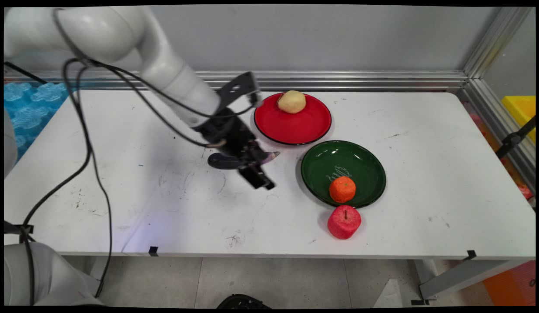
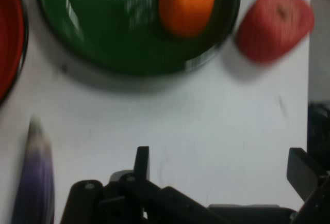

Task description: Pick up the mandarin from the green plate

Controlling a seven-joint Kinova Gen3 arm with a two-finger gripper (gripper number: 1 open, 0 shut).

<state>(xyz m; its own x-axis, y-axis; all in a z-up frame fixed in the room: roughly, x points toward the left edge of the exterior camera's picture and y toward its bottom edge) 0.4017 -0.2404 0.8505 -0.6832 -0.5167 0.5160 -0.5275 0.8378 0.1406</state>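
Observation:
My black gripper (image 1: 261,173) hangs low over the white table (image 1: 426,143), open, with bare table between its fingers (image 2: 142,158). A dark purple eggplant (image 1: 221,161) lies on the table just behind and beside it; in the hand view the eggplant (image 2: 35,182) lies outside the left finger, not between the jaws. Ahead of the gripper stands a green plate (image 1: 326,161) holding an orange (image 1: 342,189). A red apple (image 1: 344,222) sits on the table beside that plate's near rim. The hand view shows the green plate (image 2: 103,38), orange (image 2: 186,4) and apple (image 2: 275,25) too.
A red plate (image 1: 295,128) with a pale yellow fruit (image 1: 291,101) stands at the back, just right of the arm. Black cables hang from the arm over the table's left part. A metal rail runs along the back wall and the right side.

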